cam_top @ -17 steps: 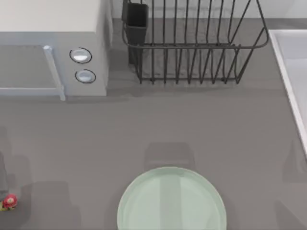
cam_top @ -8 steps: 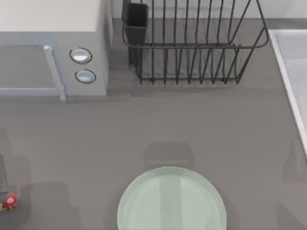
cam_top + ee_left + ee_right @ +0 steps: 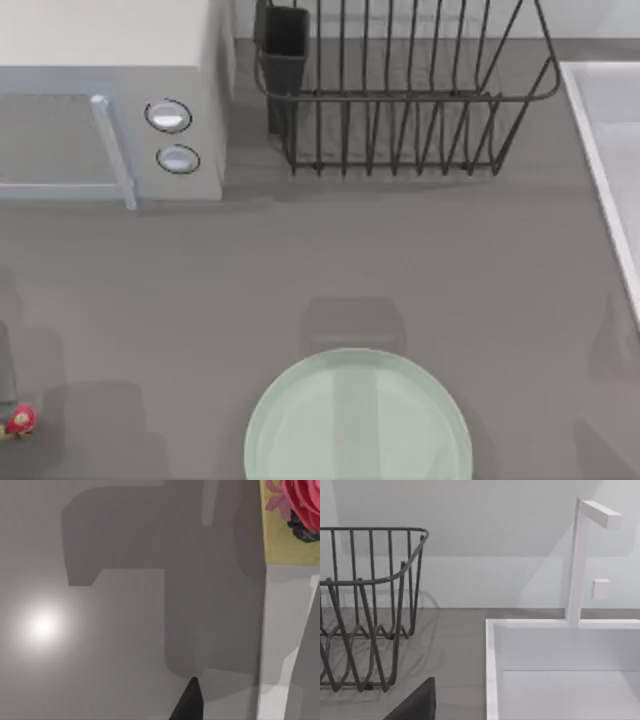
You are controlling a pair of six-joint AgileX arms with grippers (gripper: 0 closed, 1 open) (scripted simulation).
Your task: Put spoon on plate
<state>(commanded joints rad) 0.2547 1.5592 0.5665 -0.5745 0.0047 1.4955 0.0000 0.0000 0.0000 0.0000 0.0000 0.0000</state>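
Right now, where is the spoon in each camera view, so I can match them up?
Top view: the spoon lies at the table's far left edge, near the bottom; its red knob end shows.
Left wrist view: close up, white handle and red-and-yellow knob on the grey table.
Right wrist view: faces the dish rack and sink instead.
Shared landmark: the dish rack, upper middle in the top view.

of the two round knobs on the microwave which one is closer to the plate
The lower knob. It sits directly below the upper knob on the microwave panel, on the side facing the plate.
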